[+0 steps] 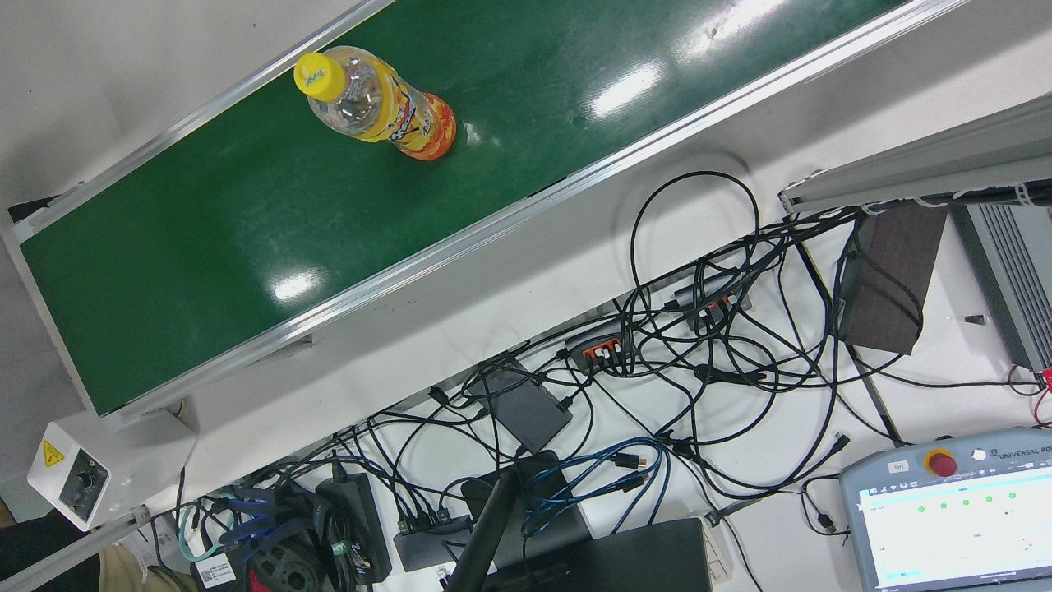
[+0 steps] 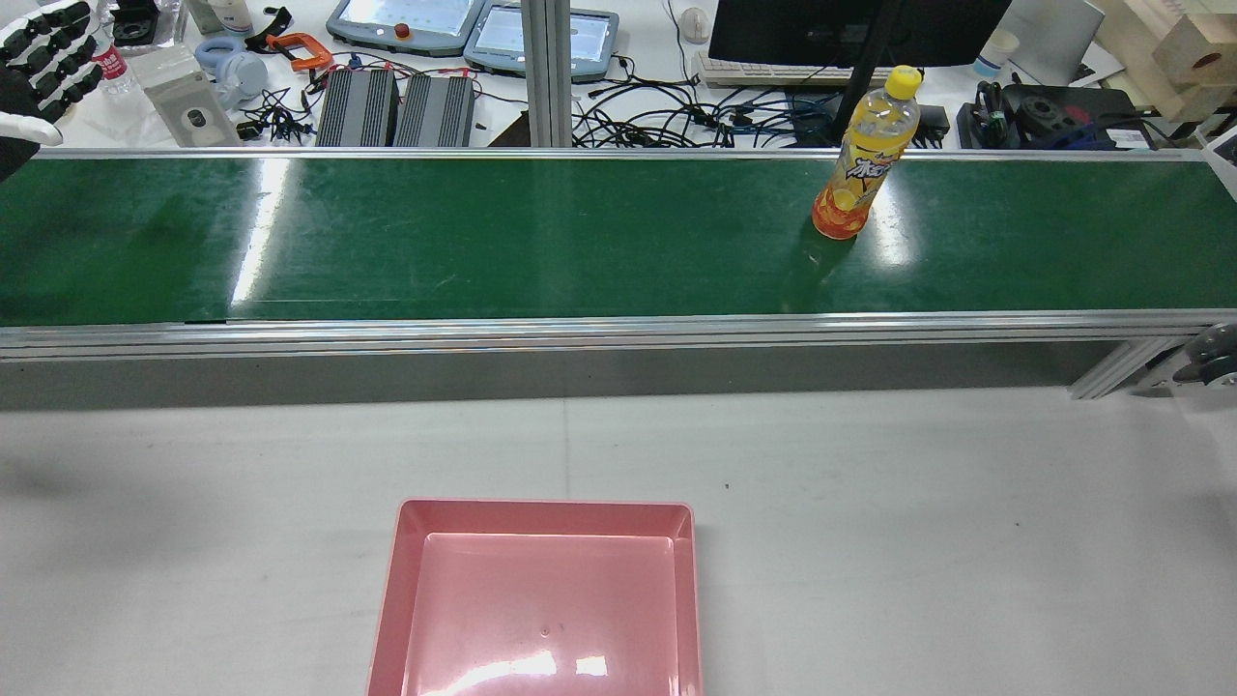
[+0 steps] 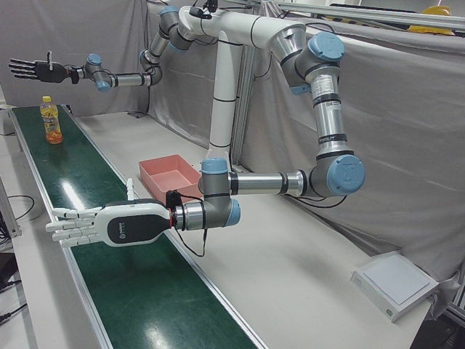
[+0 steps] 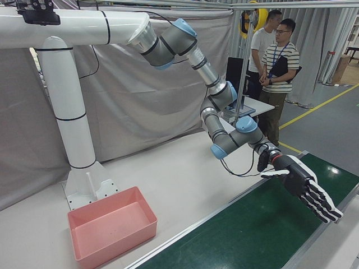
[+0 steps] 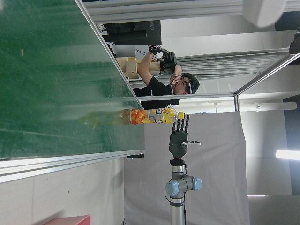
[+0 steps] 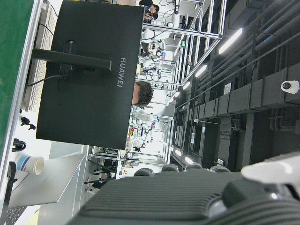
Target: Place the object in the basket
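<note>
Bottle upright on conveyor belt, basket nearer, left.

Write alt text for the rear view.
An orange drink bottle with a yellow cap stands upright on the green conveyor belt, toward the right. An empty pink basket sits on the white table below; an open left hand shows top left.

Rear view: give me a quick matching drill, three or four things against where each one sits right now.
Things:
1. bottle
2. pink basket
3. left hand
4. conveyor belt

Places:
A. on the white table, near bottom centre, nothing inside
B. top left corner, fingers spread, holding nothing
C. upright on the green surface, right of centre
D. running across the whole width, beyond the table

Pairs: 1-C, 2-A, 3-B, 4-D
</note>
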`<action>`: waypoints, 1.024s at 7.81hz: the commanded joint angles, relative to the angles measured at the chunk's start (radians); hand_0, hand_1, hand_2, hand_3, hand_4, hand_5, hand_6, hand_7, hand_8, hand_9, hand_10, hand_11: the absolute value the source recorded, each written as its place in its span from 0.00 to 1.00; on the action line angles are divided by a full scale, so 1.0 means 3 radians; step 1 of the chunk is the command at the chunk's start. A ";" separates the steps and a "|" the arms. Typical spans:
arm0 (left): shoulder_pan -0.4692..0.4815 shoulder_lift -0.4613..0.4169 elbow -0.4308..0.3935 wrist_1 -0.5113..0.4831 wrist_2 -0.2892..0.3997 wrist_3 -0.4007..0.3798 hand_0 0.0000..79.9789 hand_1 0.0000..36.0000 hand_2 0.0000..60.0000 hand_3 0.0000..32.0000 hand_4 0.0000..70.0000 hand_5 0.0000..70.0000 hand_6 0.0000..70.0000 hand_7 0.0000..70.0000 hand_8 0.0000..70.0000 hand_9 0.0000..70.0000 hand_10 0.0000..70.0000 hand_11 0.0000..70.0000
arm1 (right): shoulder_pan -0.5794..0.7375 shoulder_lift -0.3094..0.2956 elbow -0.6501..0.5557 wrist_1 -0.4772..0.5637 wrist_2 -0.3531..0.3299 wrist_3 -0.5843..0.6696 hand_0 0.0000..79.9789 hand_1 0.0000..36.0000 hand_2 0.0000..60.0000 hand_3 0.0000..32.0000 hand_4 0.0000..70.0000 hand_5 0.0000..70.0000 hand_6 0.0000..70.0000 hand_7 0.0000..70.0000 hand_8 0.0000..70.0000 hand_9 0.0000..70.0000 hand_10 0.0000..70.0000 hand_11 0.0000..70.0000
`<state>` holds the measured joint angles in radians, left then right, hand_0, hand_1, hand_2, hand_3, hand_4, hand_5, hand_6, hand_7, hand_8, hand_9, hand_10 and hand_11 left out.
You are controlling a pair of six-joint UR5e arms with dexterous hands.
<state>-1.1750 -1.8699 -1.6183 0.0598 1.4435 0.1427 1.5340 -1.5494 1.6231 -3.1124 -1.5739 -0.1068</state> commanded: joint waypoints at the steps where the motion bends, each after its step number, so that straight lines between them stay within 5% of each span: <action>1: 0.0000 0.0000 0.0000 0.0000 0.0000 -0.0010 0.79 0.32 0.00 0.00 0.01 0.23 0.00 0.00 0.00 0.00 0.01 0.05 | 0.0000 0.0000 0.0000 0.0000 0.0000 -0.0002 0.00 0.00 0.00 0.00 0.00 0.00 0.00 0.00 0.00 0.00 0.00 0.00; 8: 0.0000 0.0010 0.0005 0.0000 0.0000 -0.0021 0.79 0.32 0.00 0.00 0.00 0.23 0.00 0.00 0.00 0.00 0.00 0.04 | 0.0000 0.0000 0.0005 0.0000 0.0000 0.0003 0.00 0.00 0.00 0.00 0.00 0.00 0.00 0.00 0.00 0.00 0.00 0.00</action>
<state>-1.1750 -1.8680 -1.6184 0.0598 1.4435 0.1370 1.5340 -1.5493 1.6243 -3.1125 -1.5739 -0.1059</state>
